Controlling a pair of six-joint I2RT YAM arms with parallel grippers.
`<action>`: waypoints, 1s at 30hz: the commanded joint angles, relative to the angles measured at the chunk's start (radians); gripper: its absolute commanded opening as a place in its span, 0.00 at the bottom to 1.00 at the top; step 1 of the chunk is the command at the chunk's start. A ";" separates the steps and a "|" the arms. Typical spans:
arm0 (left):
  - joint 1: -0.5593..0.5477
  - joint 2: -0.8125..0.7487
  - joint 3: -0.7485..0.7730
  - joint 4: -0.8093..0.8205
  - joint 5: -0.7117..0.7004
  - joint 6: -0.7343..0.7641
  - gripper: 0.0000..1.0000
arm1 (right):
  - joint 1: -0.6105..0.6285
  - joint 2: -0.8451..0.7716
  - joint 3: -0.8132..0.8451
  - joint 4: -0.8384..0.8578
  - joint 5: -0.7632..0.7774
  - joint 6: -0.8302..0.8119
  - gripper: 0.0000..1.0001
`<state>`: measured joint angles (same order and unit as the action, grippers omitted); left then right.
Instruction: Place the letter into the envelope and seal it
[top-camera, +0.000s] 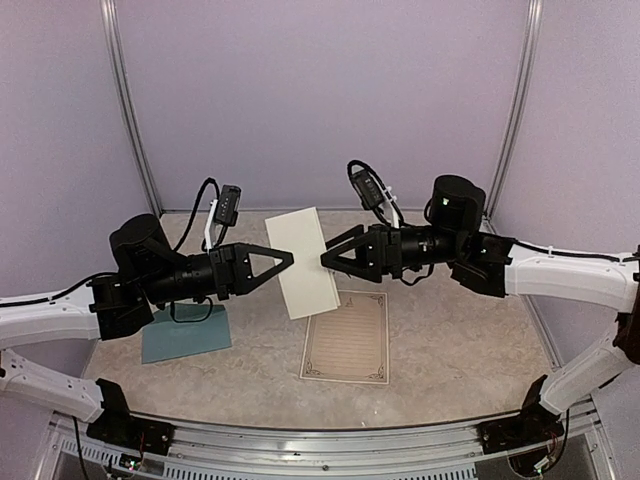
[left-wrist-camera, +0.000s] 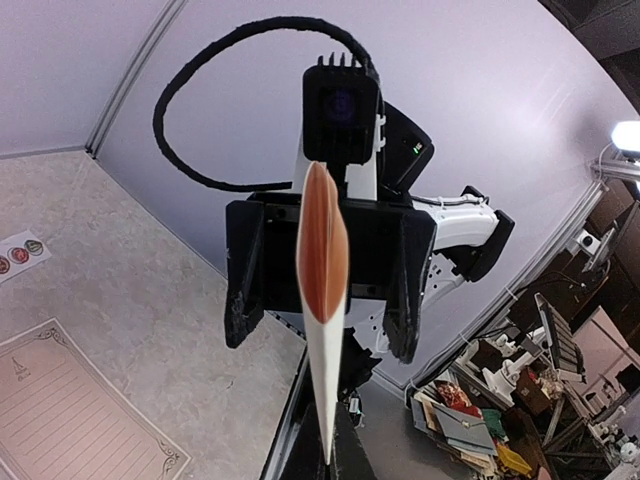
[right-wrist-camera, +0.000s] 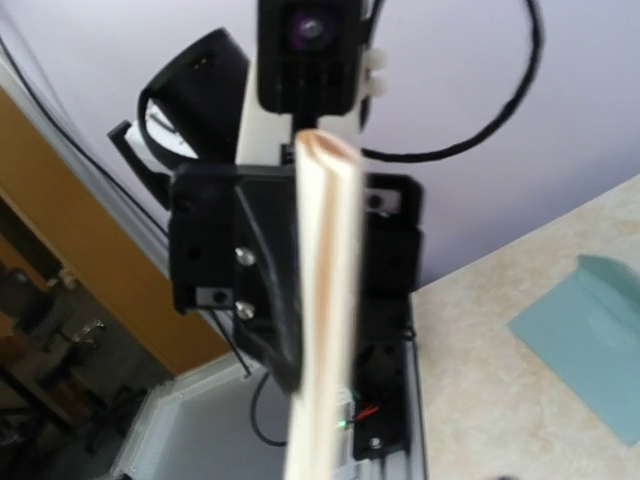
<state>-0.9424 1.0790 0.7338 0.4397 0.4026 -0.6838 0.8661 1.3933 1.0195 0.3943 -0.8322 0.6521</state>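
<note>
The letter (top-camera: 300, 262) is folded, plain white side out, and hangs in the air above the table between my two grippers. My left gripper (top-camera: 291, 258) is shut on its left edge. In the left wrist view the sheet (left-wrist-camera: 330, 370) stands edge-on, narrowing into my fingertips (left-wrist-camera: 337, 455). My right gripper (top-camera: 323, 259) is closing on the right edge. The right wrist view shows the sheet (right-wrist-camera: 320, 300) edge-on and blurred, with my own fingers hidden. The teal envelope (top-camera: 185, 335) lies flat under the left arm and also shows in the right wrist view (right-wrist-camera: 590, 330).
A second cream sheet with an ornate border (top-camera: 347, 337) lies flat at the table's middle front, also visible in the left wrist view (left-wrist-camera: 70, 410). A white strip of round stickers (left-wrist-camera: 18, 250) lies at the back middle. Lilac walls enclose the table.
</note>
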 joint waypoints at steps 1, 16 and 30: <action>-0.002 0.011 0.001 -0.005 -0.017 0.001 0.00 | 0.033 0.060 0.060 -0.016 -0.022 -0.024 0.47; 0.291 -0.078 -0.181 -0.469 -0.370 -0.309 0.72 | -0.052 0.010 -0.007 -0.285 0.410 -0.077 0.00; 0.499 0.145 -0.284 -0.402 -0.458 -0.125 0.94 | -0.076 0.019 -0.015 -0.324 0.394 -0.118 0.00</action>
<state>-0.4725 1.1423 0.4473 -0.0235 -0.0216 -0.9066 0.8005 1.4273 1.0168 0.0933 -0.4397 0.5575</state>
